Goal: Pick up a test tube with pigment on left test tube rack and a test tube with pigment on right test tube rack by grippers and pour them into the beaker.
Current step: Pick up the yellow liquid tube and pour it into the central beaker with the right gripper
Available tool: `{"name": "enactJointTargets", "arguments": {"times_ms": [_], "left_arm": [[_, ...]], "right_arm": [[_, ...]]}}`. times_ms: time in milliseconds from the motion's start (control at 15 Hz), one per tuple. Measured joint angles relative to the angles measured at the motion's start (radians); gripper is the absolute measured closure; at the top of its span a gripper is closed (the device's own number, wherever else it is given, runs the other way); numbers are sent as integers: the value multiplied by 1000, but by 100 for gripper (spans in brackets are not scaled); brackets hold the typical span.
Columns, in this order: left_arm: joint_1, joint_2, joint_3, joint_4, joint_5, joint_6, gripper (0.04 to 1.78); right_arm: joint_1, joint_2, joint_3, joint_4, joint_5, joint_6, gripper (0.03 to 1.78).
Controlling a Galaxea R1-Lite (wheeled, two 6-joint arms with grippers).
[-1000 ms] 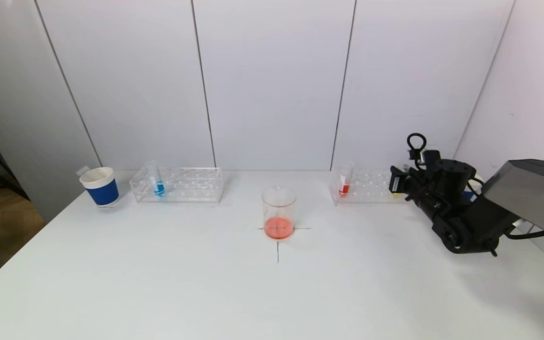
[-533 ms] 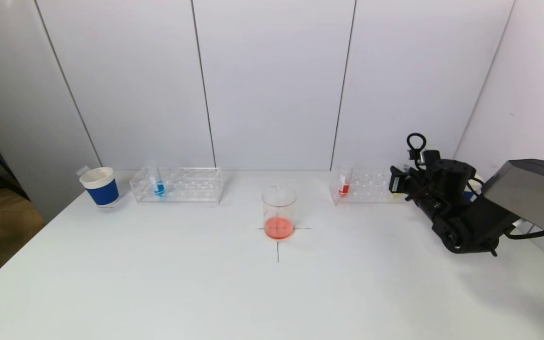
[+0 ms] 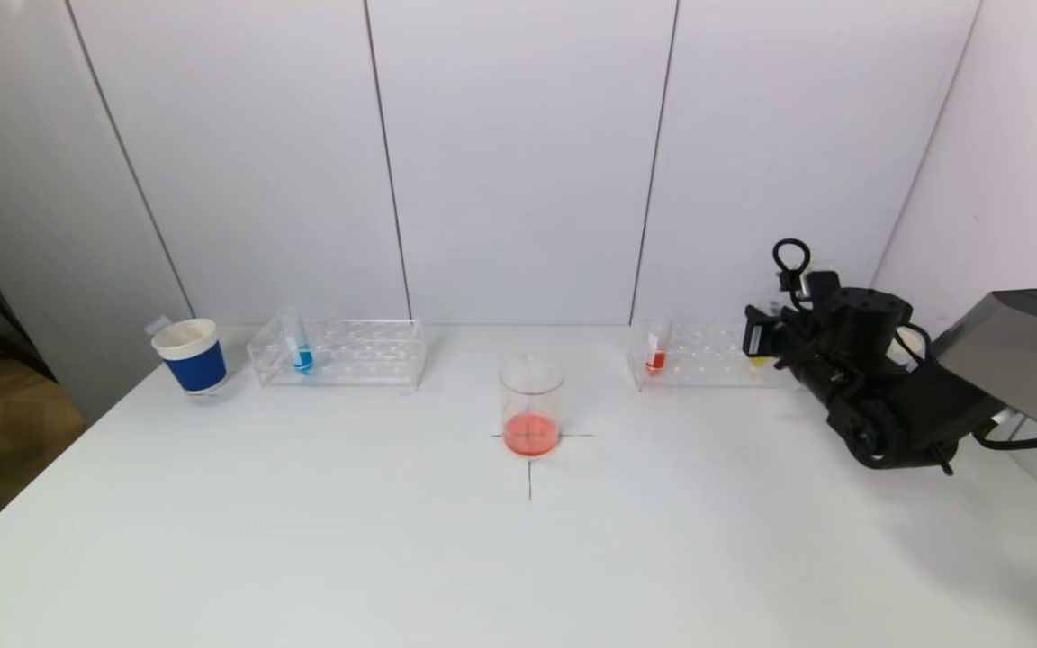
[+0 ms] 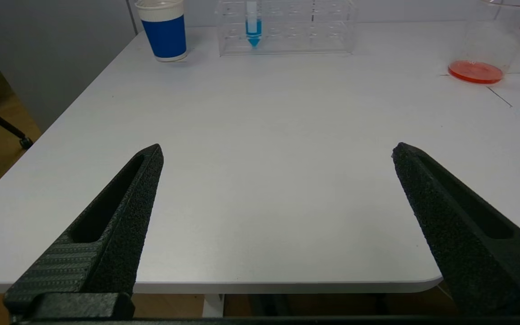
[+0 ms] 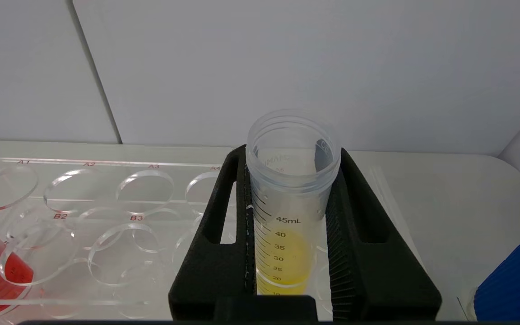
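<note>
While hanging over the near edge of the worktop (image 4: 260,113), spread to full width and gripping nothing: left tool (image 4: 277,148), two rough black wedge fingers pointed across bare, smooth white laminate. Farther in, at the centre cross mark, the beaker (image 3: 532,405): thin clear wall, upright, a shallow pool of orange-red at the bottom. Out to the robot's right and farther back, right tool (image 5: 291,152) clamped on the yellow tube (image 5: 287,253), ribbed pads on opposite sides just under the threaded rim, tube upright over the right rack (image 3: 703,351); cannot tell whether clear of its hole yet. Probably light and stiff: clear moulded plastic, printed scale, yellow pigment filling only the lower part. Smooth and round, so likely to slip or twist under a weak hold; open-mouthed, so best kept vertical until over the beaker. Sensible grip high on the barrel, as here, leaving the lip free for pouring. At the far row, both racks of clear acrylic with round holes; red tube (image 3: 656,351) at the inner end of the right one, blue tube (image 3: 301,346) upright in the left rack (image 3: 365,355), open above the rack top for a similar high grasp. Beyond the left rack's outer end, a paper cup (image 3: 190,355) with a blue sleeve.
</note>
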Motion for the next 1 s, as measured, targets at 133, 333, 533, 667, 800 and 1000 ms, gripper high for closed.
{"name": "enactJointTargets", "arguments": {"times_ms": [133, 333, 533, 667, 800, 1000], "left_arm": [[0, 0, 0, 0, 1, 0, 5], [0, 0, 0, 0, 1, 0, 5], [0, 0, 0, 0, 1, 0, 5], [0, 0, 0, 0, 1, 0, 5], [0, 0, 0, 0, 0, 0, 5], [0, 0, 0, 0, 1, 0, 5]], "right_arm": [[0, -23, -23, 39, 0, 0, 131], [2, -66, -48, 109, 2, 0, 131], [5, -120, -64, 167, 2, 0, 131], [5, -165, -82, 217, 2, 0, 131], [6, -213, -110, 283, 3, -1, 131], [10, -282, -212, 446, 12, -9, 131]]}}
